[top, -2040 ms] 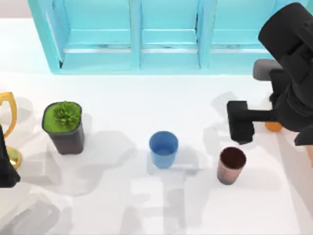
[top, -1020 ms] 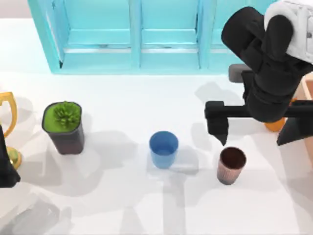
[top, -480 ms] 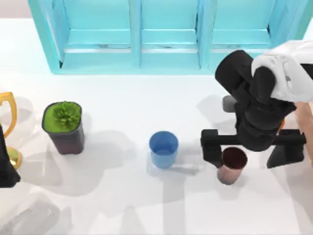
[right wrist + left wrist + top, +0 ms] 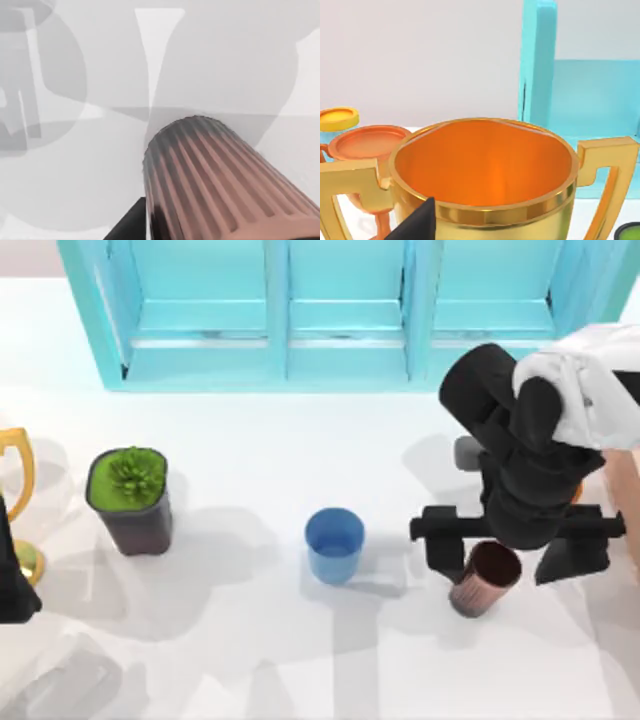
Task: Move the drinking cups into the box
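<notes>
Looking for brands or writing, you won't find any: nothing readable on any item.

Count-wise, you've got two drinking cups: the blue cup standing upright near the middle of the white table, and the pinkish-brown cup at about 3 o'clock from it, well apart, tipped off vertical. The right wrist view shows its ribbed wall leaning over the table. One potted plant sits at 9 o'clock from the blue cup. One gold trophy is at the table's left edge, with one copper-coloured goblet just beside it in the left wrist view. One small orange thing peeks out behind the right arm.

Your right gripper is spread wide, one finger on each side of the pinkish-brown cup, not clamped. Your left gripper is parked at the left edge by the trophy; can't tell its state.

A sliver of the tan box shows at the right edge. A turquoise cabinet runs along the 12 o'clock side, with a plain pale wall behind.
</notes>
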